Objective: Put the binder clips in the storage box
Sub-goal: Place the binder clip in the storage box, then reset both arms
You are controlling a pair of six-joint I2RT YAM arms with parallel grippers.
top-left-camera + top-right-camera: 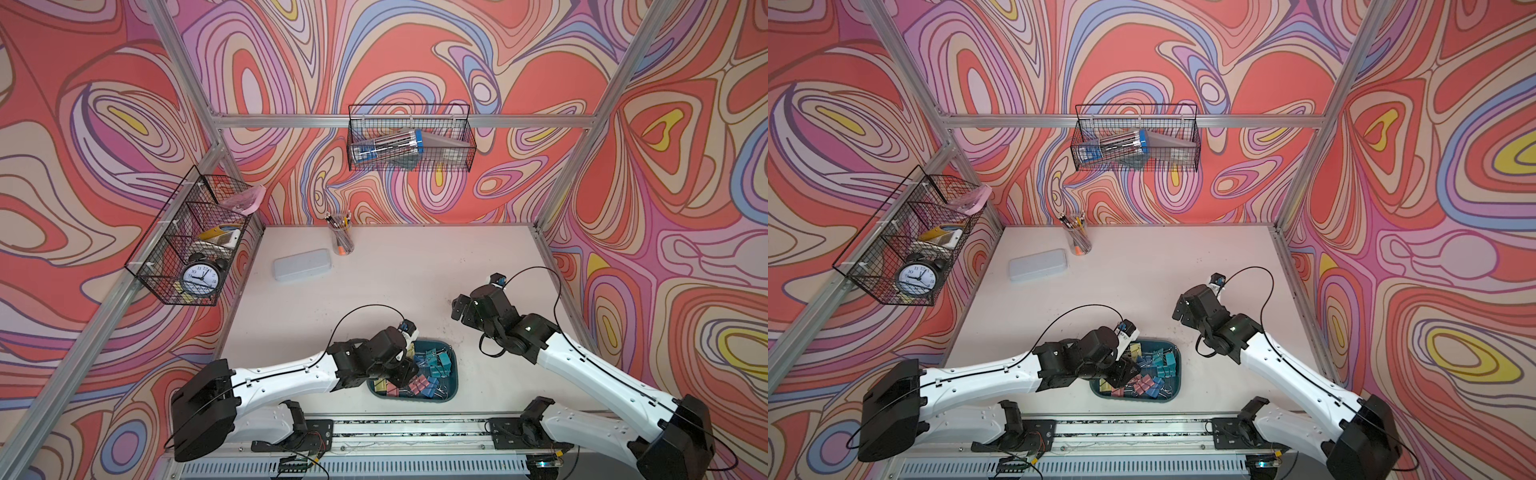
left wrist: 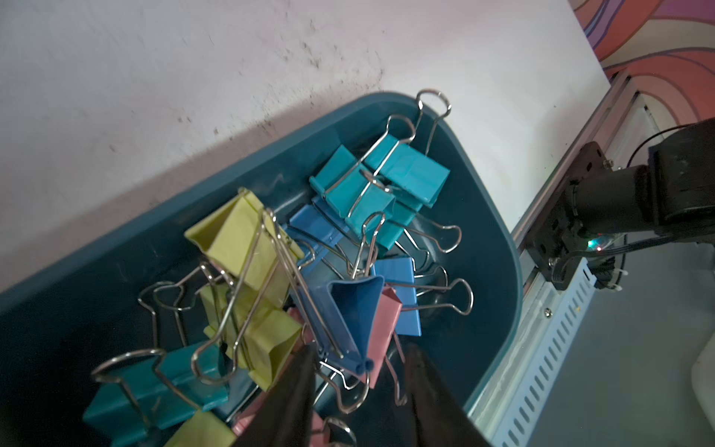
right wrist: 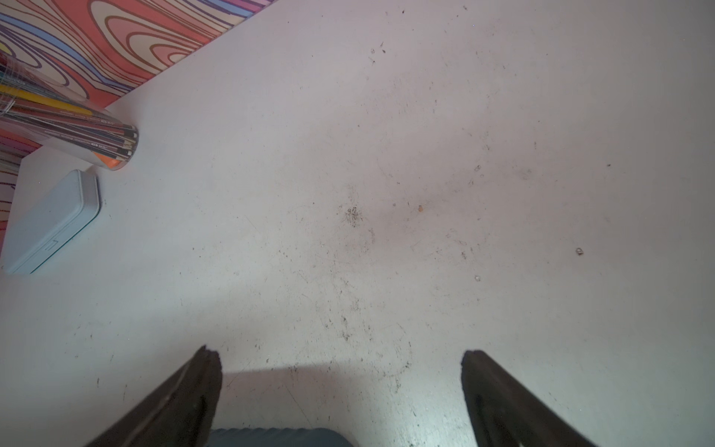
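The dark teal storage box (image 1: pixel 454 388) sits at the table's front edge in both top views, its rim (image 1: pixel 1178 376) showing. It holds a heap of binder clips (image 1: pixel 437 366) in teal, blue, yellow and pink. My left gripper (image 2: pixel 358 360) hangs over the box's near-left part, its jaws apart. A blue clip (image 2: pixel 348 309) lies on the heap just ahead of the fingertips (image 2: pixel 298 371), leaning on a pink one (image 2: pixel 387 321), with neither finger pressing it. My right gripper (image 1: pixel 457 309) hovers open over bare table (image 3: pixel 348 193), behind and to the right of the box, holding nothing.
A pale grey lidded case (image 1: pixel 302 264) and a clear pencil cup (image 1: pixel 343 239) stand at the back left. Wire baskets hang on the left wall (image 1: pixel 187 249) and back wall (image 1: pixel 409 141). A metal rail (image 1: pixel 415 432) runs along the front edge.
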